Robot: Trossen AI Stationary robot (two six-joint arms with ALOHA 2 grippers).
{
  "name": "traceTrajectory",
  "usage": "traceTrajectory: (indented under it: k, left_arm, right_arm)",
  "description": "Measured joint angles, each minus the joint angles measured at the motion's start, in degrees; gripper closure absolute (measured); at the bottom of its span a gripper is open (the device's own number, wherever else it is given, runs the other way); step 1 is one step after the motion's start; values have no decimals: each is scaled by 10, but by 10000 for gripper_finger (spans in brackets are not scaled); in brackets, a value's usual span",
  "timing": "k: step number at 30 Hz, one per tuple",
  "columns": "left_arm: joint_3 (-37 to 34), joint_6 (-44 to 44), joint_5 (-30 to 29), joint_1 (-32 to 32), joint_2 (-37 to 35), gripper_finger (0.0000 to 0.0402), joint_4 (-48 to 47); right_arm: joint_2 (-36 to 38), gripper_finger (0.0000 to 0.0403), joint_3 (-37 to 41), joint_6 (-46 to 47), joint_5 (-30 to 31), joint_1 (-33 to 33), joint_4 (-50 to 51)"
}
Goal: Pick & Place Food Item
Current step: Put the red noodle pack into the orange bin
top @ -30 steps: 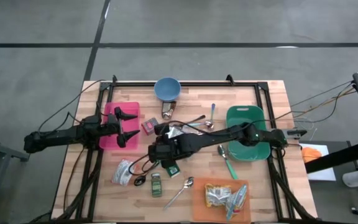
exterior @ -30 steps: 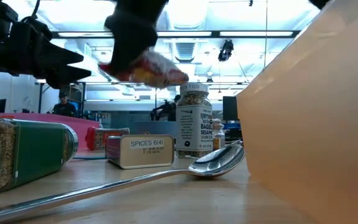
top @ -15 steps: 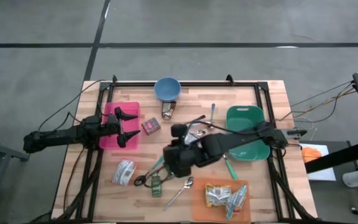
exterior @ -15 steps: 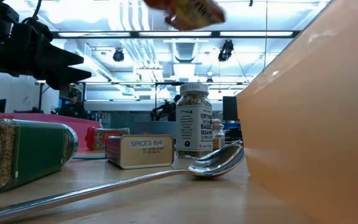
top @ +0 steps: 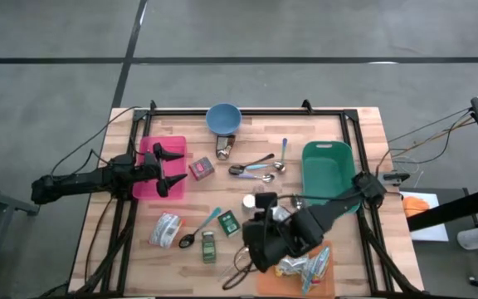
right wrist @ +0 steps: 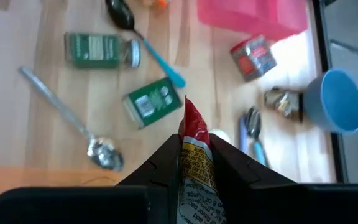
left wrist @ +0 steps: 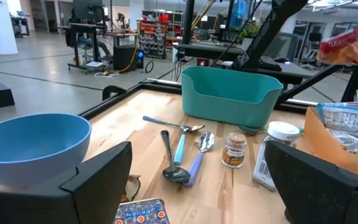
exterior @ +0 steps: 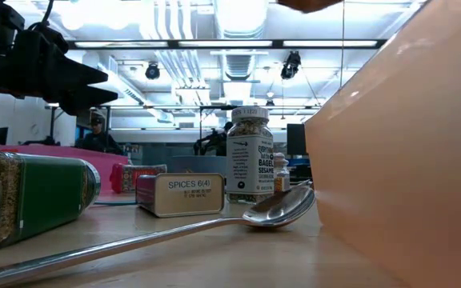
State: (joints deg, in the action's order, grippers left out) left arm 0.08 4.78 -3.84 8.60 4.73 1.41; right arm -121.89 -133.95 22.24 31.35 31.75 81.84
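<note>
Reading "SPICES 6(4)" tin point(exterior: 179, 194), "BAGEL SESAME" jar point(exterior: 250, 155)

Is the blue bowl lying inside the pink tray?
No, the blue bowl stands on the bare wood at the table's far edge, apart from the pink tray.

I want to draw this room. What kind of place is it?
Probably a robot lab or workshop. The wooden table stands on bare concrete, long ceiling lights hang overhead, and shelves with gear and workbenches fill the open room behind.

Red-and-yellow snack packet point(right wrist: 191, 163), edge-up, pinched in the right arm's jaws, above the orange tray point(top: 265, 264).
</note>
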Motion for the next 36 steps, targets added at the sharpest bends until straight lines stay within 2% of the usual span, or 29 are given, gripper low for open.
traceTrajectory:
  k: [12,19,23,31,36]
  left_arm:
    - [0,0,0,0,0,30,0]
    - [0,0,0,0,0,30,0]
    - [0,0,0,0,0,30,0]
    - [0,0,0,0,0,30,0]
    - [0,0,0,0,0,30,0]
  right_arm:
    - [0,338,80,147,1,49,-9]
    - [1,338,144,224,-56,67,-58]
    - [4,338,172,273,-62,75,-66]
    - [4,338,239,290,-94,76,-171]
    - [4,338,272,338,-109,76,-197]
